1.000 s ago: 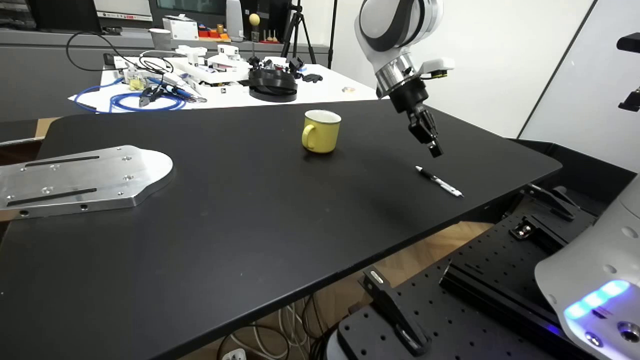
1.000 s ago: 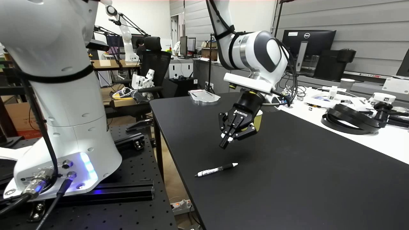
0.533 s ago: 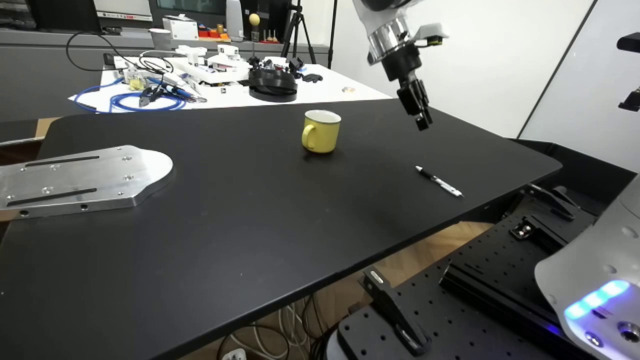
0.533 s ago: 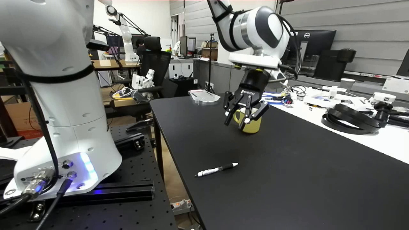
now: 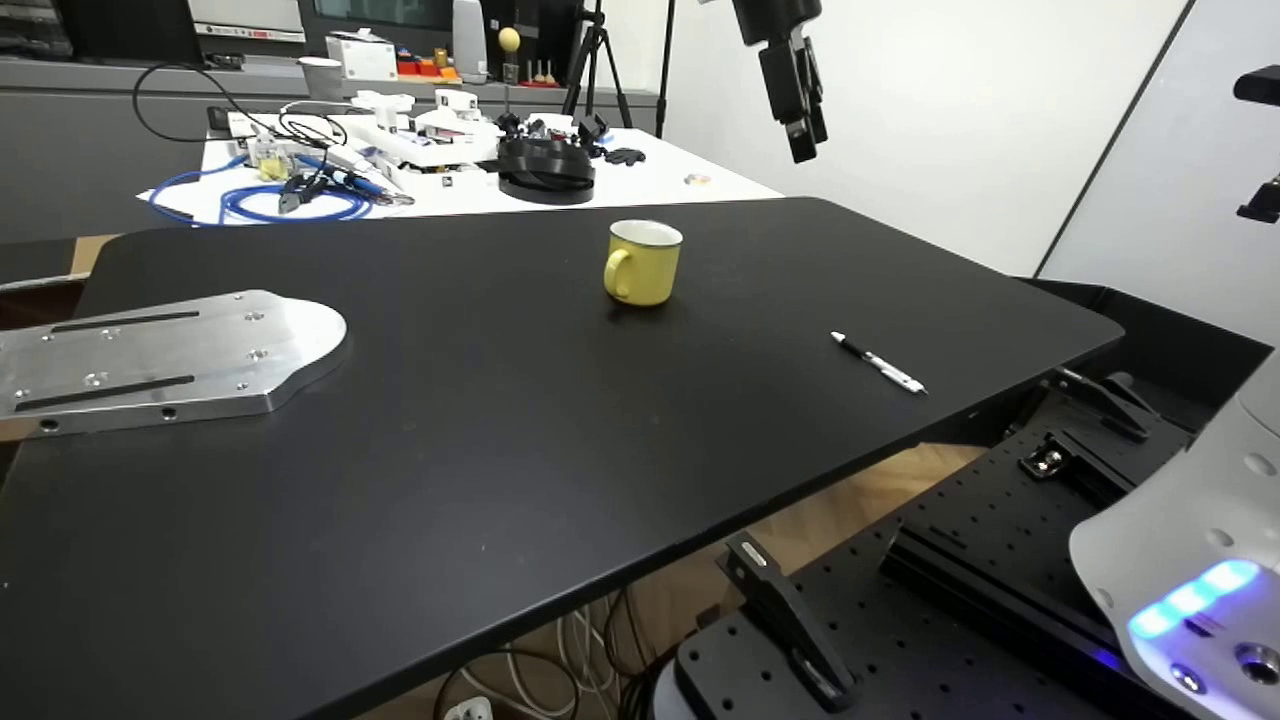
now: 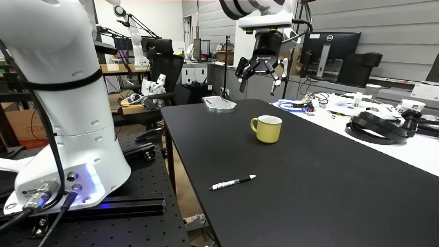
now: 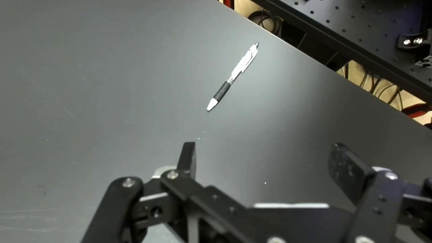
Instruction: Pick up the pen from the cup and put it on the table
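Looks done: pen (image 6: 231, 183) flat on table (image 6: 308, 192), gripper (image 6: 258, 87) high w/ fingers (image 7: 349, 168) apart

Pen lies nr the edge facing the robot base (image 6: 80, 154), w/o overhanging; per the wrist view its clip end points at that edge, white tip away. Cup (image 6: 269, 130) stands upright, well apart; nothing shows above its rim, its bottom's hidden. Gripper hangs higher than both, fingers spread, nothing btwn them, touching nothing.

So the put-down's prob. complete & the step in hand is clearing off. Go straight up first, fingers wide, w/ any sideways swing made well above cup ht. Leave the pen alone: a nudge could roll it edgeward, tho the clip may stop it. If a grip's wanted anyway, come down square across the dark section, slowly, b/c the pen's thin & the table's right under it.

Edges: past the pen's edge there's a gap down to the floor (image 5: 930, 462), then the perforated platform (image 6: 144, 223); a knocked pen could drop thru there. Beyond the opp. long edge stands the white table (image 6: 418, 151) w/ a black round object (image 5: 546, 170) on it, so don't drift low that way. Metal plate (image 5: 160, 355) lies past the cup at one end of the table, another thing to stay over. Most room: upward, then over the black stretch btwn pen & cup.
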Controlling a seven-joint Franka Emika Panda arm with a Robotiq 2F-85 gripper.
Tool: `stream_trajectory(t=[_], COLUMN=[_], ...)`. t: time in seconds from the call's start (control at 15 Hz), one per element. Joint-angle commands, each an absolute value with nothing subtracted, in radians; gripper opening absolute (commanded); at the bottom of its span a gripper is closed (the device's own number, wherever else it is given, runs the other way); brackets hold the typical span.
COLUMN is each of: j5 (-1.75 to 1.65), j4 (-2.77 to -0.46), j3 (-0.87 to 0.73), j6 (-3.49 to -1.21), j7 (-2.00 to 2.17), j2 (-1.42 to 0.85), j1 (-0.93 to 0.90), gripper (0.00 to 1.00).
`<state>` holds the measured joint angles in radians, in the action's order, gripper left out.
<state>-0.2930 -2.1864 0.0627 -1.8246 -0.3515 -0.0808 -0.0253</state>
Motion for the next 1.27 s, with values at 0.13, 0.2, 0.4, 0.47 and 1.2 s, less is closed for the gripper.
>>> stream_trajectory(t=[0.13,0.2,0.4,0.47,1.2], j5=[-0.293,-0.293,-0.293,-0.293,-0.293], j4=[-2.186,-2.186,-2.186,-2.186,-2.186], j3=[0.051,0.051,0.051,0.051,0.051], j6=[-1.826,-1.827,-1.827,-1.827,-1.827], j7=[-0.352,-0.352,-0.352,-0.352,-0.352], j2=[-0.100,-0.105,-0.107,-0.107,-0.107], j1=[-0.021,-0.020,-0.019,-0.019,-0.019], gripper=[1.00,1.00,1.00,1.00,1.00])
